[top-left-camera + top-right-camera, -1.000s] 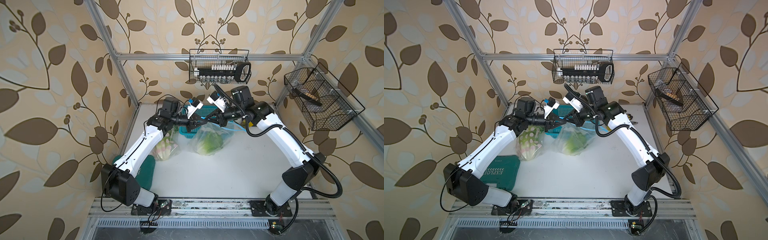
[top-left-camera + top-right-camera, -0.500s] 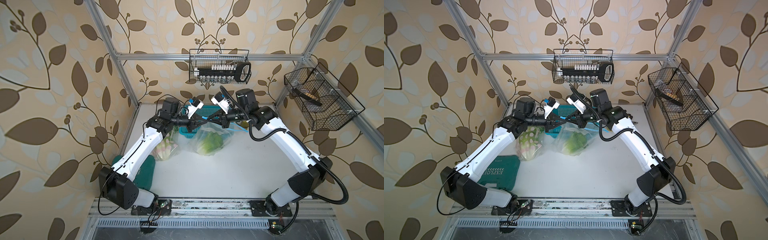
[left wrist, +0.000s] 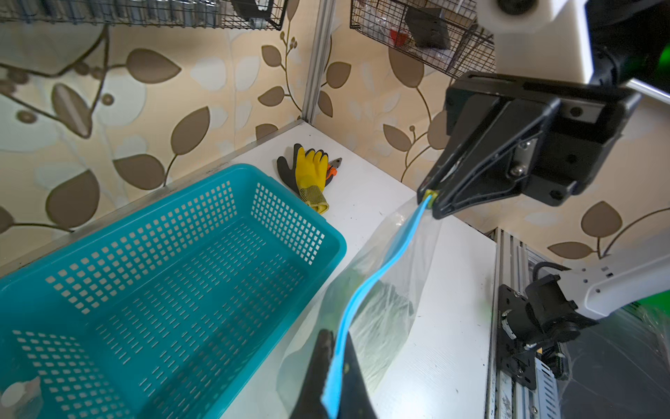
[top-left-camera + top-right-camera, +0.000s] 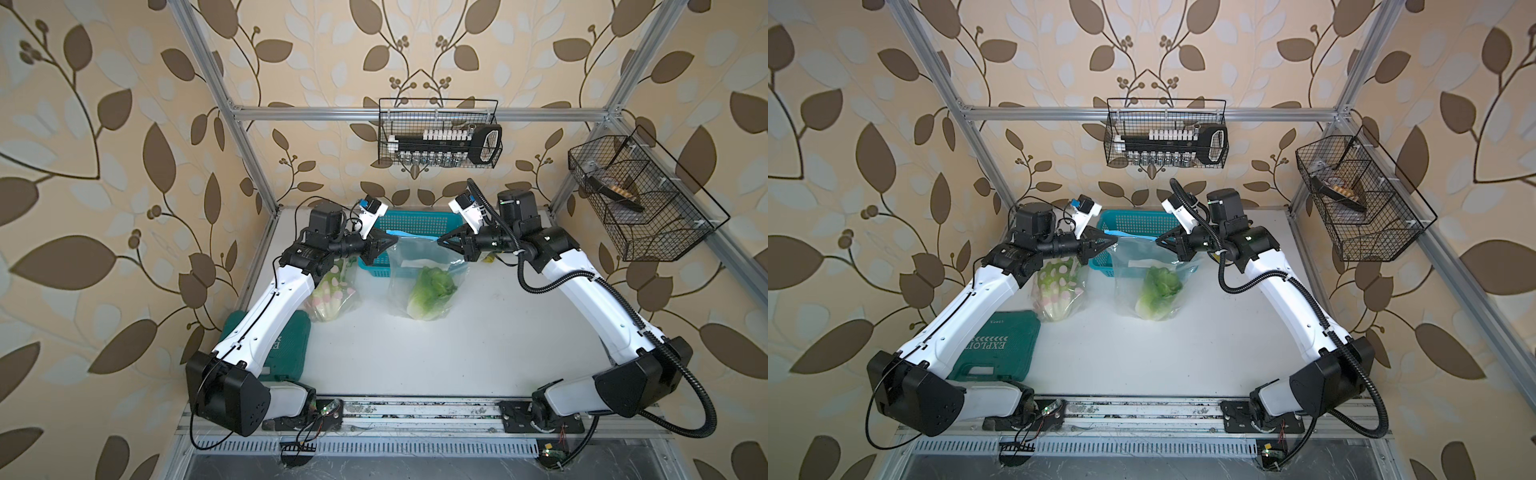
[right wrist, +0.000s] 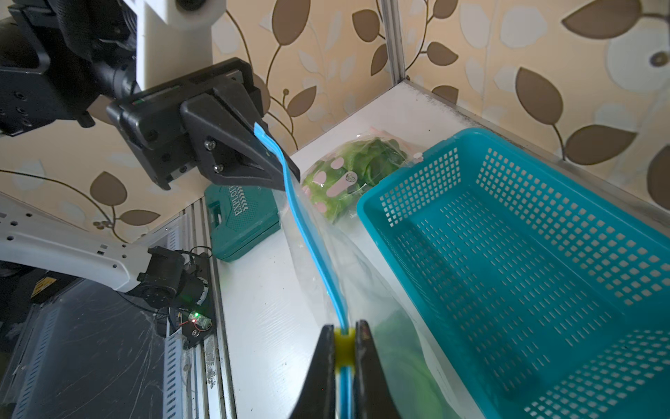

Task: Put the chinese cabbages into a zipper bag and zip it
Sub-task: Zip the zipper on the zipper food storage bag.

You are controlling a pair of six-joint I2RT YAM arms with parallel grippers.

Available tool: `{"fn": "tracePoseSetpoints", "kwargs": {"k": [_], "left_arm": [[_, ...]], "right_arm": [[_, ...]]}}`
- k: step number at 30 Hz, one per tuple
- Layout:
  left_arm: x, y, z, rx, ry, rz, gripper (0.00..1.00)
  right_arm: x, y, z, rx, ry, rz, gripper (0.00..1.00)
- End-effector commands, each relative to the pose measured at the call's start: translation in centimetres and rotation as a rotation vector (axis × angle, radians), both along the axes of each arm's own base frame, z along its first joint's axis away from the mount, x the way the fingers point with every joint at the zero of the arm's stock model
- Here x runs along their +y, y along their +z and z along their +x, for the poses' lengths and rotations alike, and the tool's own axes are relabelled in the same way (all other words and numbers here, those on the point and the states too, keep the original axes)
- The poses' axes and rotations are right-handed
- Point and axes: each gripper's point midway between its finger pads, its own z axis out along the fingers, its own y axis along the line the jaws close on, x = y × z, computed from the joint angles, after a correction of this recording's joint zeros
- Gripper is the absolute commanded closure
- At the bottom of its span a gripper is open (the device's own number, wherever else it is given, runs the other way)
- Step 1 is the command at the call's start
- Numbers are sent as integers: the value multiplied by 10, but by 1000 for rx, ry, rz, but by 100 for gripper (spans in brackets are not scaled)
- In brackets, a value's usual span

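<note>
Change: the right gripper [image 4: 441,241] has been drawn off to the right, so the gap to the left gripper [image 4: 392,240] is wider than a second ago.
Meaning: the yellow slider [image 5: 343,344] is judged to have been run along the blue zip strip [image 5: 311,246]; the sealing appears almost done.
Left gripper: clamped shut on the strip's left end.
Right gripper: clamped shut on the slider, at the strip's right end.
Zipper bag [image 4: 409,266]: hung between both grippers, just nearer than the teal basket [image 4: 415,220], its bottom hanging clear of the table [image 4: 457,357].
Chinese cabbage [image 4: 432,291]: one head is seen inside the bag, below and between the grippers; no others can be made out.
</note>
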Motion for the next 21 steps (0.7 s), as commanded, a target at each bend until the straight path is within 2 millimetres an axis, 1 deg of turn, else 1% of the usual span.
{"fn": "tracePoseSetpoints", "kwargs": {"k": [1,7,11,16,18,21], "left_arm": [[49,0,23,-4,241,53,100],[68,-15,31,43,337,75,100],[74,-19,30,60,363,73,100],[76,-16,32,62,372,64,100],[72,-15,31,66,354,51,100],[73,-19,34,88,364,46,100]], "right_arm": [[-38,-1,9,-38,-148,-49,100],[-59,-6,20,-33,-245,-52,100],[-72,-7,29,-6,-305,-24,100],[-77,-11,31,5,-331,-15,100],[-74,-8,31,10,-321,10,100],[-77,-10,33,18,-341,8,100]]}}
